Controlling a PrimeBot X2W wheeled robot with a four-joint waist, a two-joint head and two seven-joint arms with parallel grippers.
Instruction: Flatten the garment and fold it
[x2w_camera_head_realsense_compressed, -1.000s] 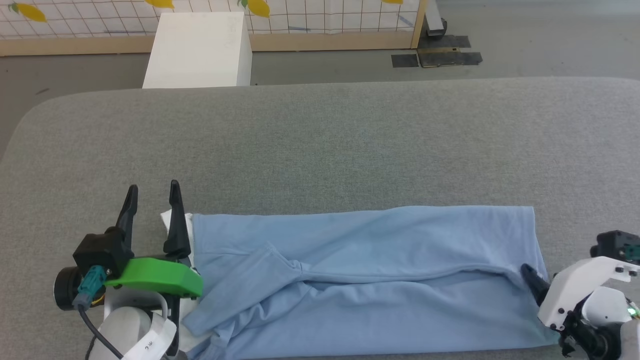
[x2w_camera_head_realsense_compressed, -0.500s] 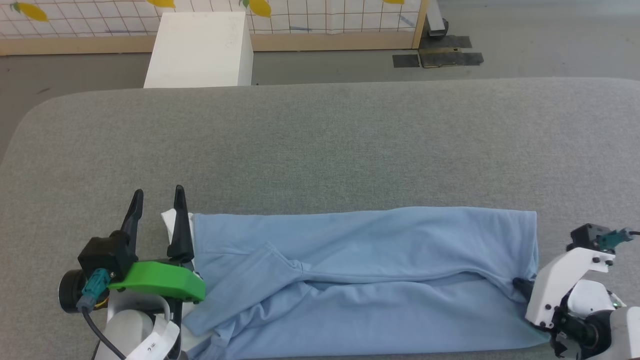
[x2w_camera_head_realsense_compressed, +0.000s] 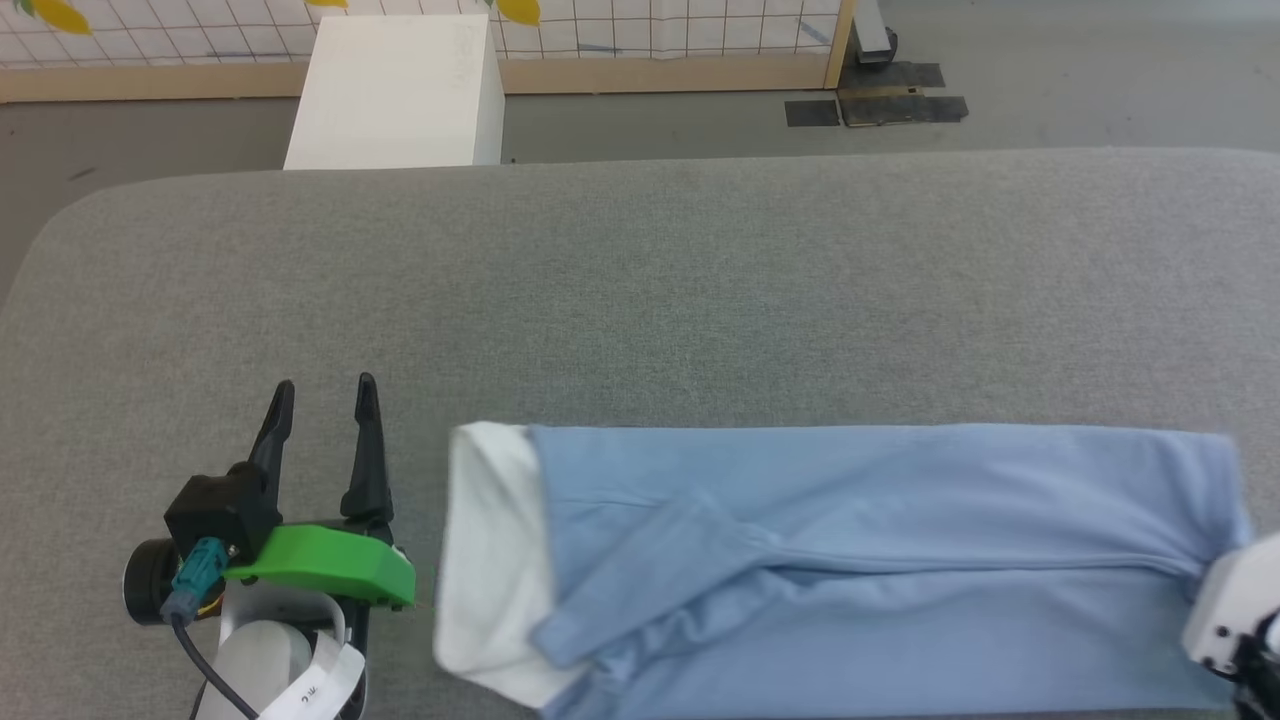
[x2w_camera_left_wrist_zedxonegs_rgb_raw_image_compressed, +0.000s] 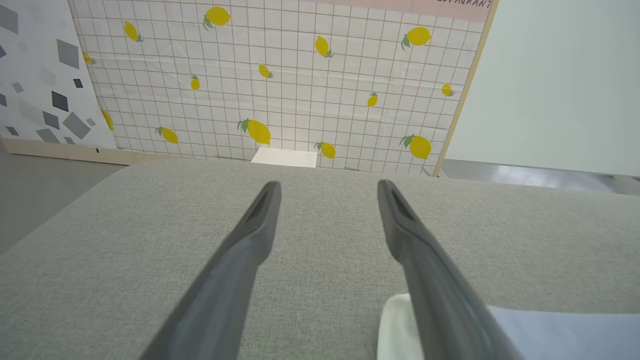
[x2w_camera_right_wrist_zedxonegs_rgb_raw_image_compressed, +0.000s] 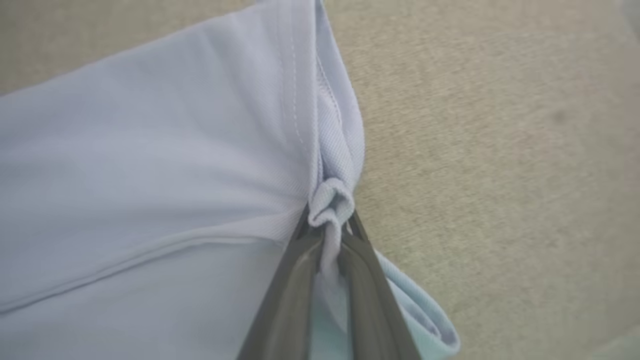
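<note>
The garment (x2w_camera_head_realsense_compressed: 850, 560) is lying as a long light blue band across the lower centre and lower right of the head view, folded lengthwise, with a sleeve (x2w_camera_head_realsense_compressed: 650, 570) slanting over it left of the middle. Its white collar (x2w_camera_head_realsense_compressed: 490, 560) is showing at the band's left end, and its near edge is running off the bottom of the frame.

At the band's right end the right hand (x2w_camera_right_wrist_zedxonegs_rgb_raw_image_compressed: 330, 222) is clamping a bunched fold of the hem edge. In the right wrist view its two dark fingers are standing together around the cloth, and creases are drawing in toward that pinch. In the head view its white housing is sitting, somewhat blurred, at the lower right edge.

The left hand (x2w_camera_head_realsense_compressed: 326, 388) is resting in the lower left of the head view, just left of the collar and apart from it. Its fingers are standing apart, pointing up the frame with nothing between them. A green cover (x2w_camera_head_realsense_compressed: 320, 565) is sitting on its wrist.

Everything is lying on a grey fabric-covered worktop (x2w_camera_head_realsense_compressed: 700, 300) with a rounded corner at the upper left. Beyond it, at the top of the frame, a white box (x2w_camera_head_realsense_compressed: 400, 90) is standing on the floor (x2w_camera_head_realsense_compressed: 1100, 90) before a grid-patterned panel (x2w_camera_left_wrist_zedxonegs_rgb_raw_image_compressed: 280, 75) printed with yellow lemons. Dark mats (x2w_camera_head_realsense_compressed: 880, 100) are lying at the upper right.
</note>
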